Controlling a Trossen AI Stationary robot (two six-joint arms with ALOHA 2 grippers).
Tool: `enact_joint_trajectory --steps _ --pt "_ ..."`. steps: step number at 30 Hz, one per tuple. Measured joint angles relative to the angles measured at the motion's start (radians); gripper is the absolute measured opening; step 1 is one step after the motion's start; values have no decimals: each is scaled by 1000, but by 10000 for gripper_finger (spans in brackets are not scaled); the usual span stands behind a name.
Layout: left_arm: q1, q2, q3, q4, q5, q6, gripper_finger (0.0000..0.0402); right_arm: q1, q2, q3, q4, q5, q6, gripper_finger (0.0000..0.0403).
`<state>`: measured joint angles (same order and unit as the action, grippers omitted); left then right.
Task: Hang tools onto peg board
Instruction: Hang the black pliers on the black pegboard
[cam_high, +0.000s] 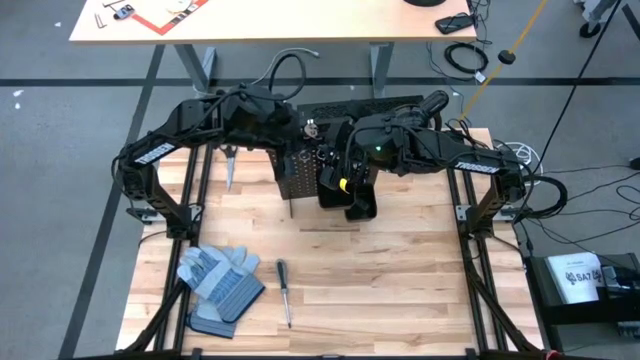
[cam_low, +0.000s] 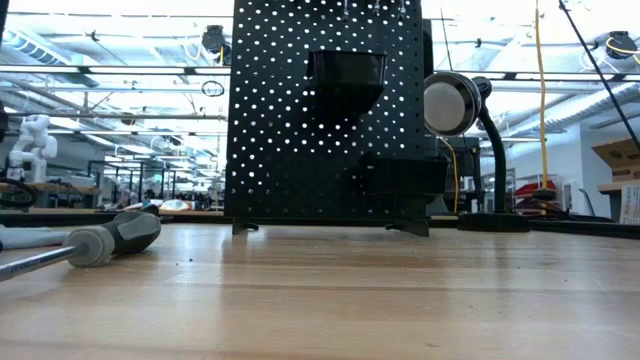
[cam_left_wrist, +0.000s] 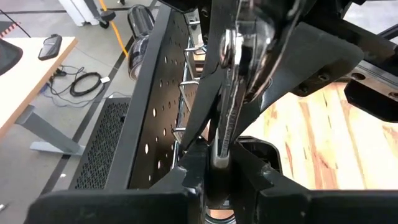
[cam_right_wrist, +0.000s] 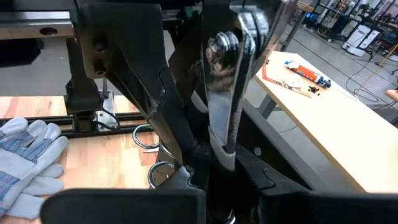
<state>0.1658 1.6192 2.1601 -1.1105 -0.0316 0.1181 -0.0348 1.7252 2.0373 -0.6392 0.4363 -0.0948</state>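
1. high view: both dark arms fold inward over the far middle of the wooden tabletop (cam_high: 400, 270), meeting above the peg board (cam_high: 330, 150), which stands upright at the far side. the left gripper (cam_high: 305, 128) reaches in from the left to the board's top edge; the right gripper (cam_high: 345, 150) leans in from the right, just beside it. a thin dark-handled screwdriver (cam_high: 284, 291) lies on the near part of the tabletop, just beside the grey-and-blue work gloves (cam_high: 218, 280). dark-handled scissors (cam_high: 229, 163) lie under the left arm.

2. low view: the peg board (cam_low: 330, 110) stands upright with a black bin (cam_low: 347, 78) hung on it and a desk lamp (cam_low: 455, 105) beside it. the screwdriver (cam_low: 100, 240) lies on the tabletop at the left. no gripper shows here.

3. left wrist view: the left jaws are clenched on a silver wrench (cam_left_wrist: 229, 106), held lengthwise just beside the peg board (cam_left_wrist: 149, 124) and its silver ring holders (cam_left_wrist: 189, 81).

4. right wrist view: the right jaws are clenched on the same silver wrench (cam_right_wrist: 231, 81); ring holders (cam_right_wrist: 149, 140) and the gloves (cam_right_wrist: 28, 155) show beyond.
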Motion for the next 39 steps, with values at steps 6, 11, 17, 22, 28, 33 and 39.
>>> enact_joint_trajectory --steps 6,11,17,22,28,33,39 --pt "0 -1 1 -14 22 -4 44 -4 0 1 -11 0 1 24" --pt "2 -4 1 -21 62 -4 44 -7 1 2 -17 -1 5 24" --pt "1 -11 2 -55 78 -8 44 -9 2 2 -23 -8 5 24" --pt "1 -16 1 -57 80 -7 44 -9 2 1 -26 -5 10 24" --pt "1 -16 1 -59 111 -4 44 -9 3 1 -31 15 15 24" --pt "2 -17 0 -57 142 0 44 -9 3 1 -33 17 15 23" --pt "2 -18 0 -60 155 -5 44 -9 3 0 -26 17 8 23"
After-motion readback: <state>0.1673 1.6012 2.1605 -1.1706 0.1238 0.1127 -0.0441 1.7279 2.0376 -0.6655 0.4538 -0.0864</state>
